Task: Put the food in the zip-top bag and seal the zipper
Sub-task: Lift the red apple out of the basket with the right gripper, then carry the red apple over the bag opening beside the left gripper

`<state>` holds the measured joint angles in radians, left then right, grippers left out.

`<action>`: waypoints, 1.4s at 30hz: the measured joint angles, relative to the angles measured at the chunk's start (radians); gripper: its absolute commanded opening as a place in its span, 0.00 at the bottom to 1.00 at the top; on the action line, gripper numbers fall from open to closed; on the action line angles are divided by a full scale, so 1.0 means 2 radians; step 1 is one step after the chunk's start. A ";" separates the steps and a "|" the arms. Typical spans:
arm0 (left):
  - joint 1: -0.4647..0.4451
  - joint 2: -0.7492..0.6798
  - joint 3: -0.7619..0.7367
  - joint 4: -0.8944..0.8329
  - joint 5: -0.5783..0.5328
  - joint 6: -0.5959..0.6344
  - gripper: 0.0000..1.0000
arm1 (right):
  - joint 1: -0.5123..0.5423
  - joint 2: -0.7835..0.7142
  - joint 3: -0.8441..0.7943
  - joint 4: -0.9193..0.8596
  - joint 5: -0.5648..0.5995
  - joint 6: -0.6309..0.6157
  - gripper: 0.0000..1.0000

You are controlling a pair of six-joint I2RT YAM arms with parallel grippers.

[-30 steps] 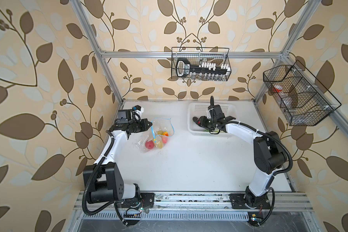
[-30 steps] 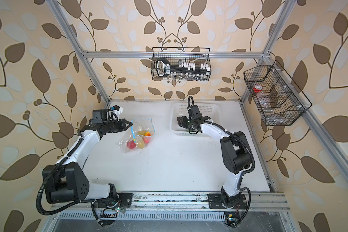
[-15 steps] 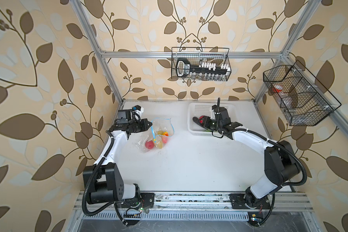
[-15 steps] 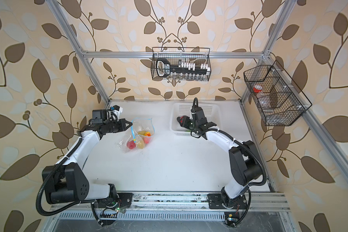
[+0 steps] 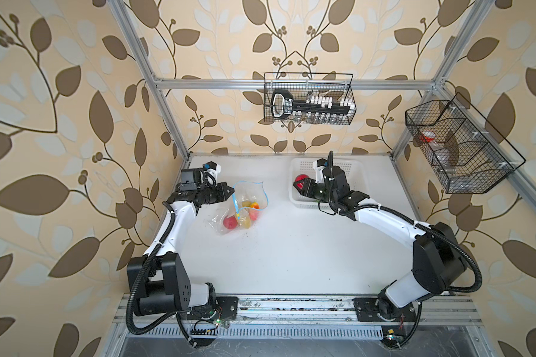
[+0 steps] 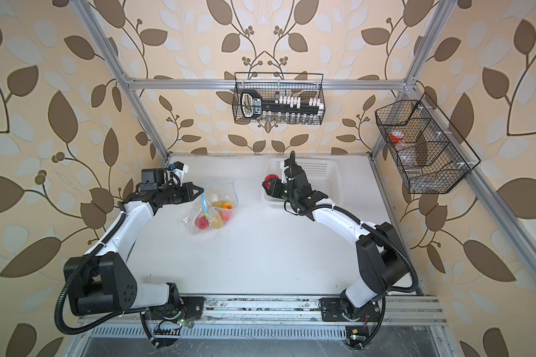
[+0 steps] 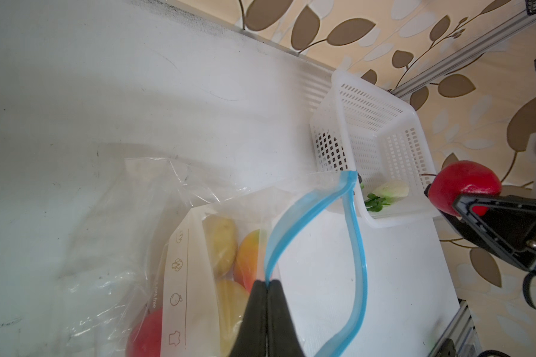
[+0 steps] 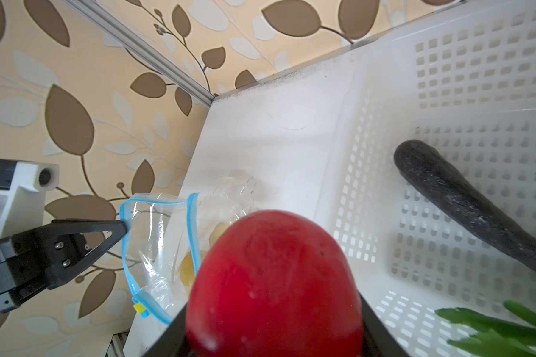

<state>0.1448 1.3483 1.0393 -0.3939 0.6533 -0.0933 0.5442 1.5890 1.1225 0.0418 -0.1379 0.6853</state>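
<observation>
The clear zip-top bag (image 5: 245, 204) (image 6: 214, 206) lies at the table's left with its mouth held open. My left gripper (image 5: 231, 193) (image 7: 268, 282) is shut on the blue zipper (image 7: 304, 213) rim; the yellow tab (image 8: 139, 307) shows at one end. Inside the bag lie a red tomato (image 5: 228, 222), yellow-brown potatoes (image 7: 222, 244) and a red-yellow fruit (image 5: 254, 205). My right gripper (image 5: 298, 184) (image 8: 273, 327) is shut on a second red tomato (image 5: 301, 179) (image 8: 273, 278), held above the basket's left end. The dark eggplant (image 8: 464, 201) and white radish (image 7: 390, 189) rest in the basket.
The white perforated basket (image 5: 355, 171) (image 6: 325, 173) stands at the back right of the table. Two black wire baskets hang on the back wall (image 5: 308, 102) and the right wall (image 5: 458, 154). Bare white tabletop (image 5: 291, 247) lies between bag and basket.
My right arm has swung its elbow outward and lifted the tomato up over the basket's left end. The left gripper and the bag have stayed put.
</observation>
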 measured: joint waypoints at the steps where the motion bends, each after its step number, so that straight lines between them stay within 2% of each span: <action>1: 0.000 0.000 0.000 0.000 0.000 -0.001 0.00 | 0.004 0.000 0.000 0.001 0.000 -0.001 0.45; 16: 0.000 -0.001 0.000 0.000 0.001 -0.008 0.00 | 0.069 0.006 0.058 0.011 0.006 -0.028 0.45; 42: 0.000 -0.018 0.000 -0.002 0.012 -0.020 0.00 | 0.135 0.110 0.165 -0.003 0.007 -0.038 0.44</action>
<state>0.1448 1.3132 1.0401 -0.3969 0.6777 -0.1333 0.8139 1.8088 1.4525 0.0364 -0.1234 0.6086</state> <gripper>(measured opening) 0.049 0.548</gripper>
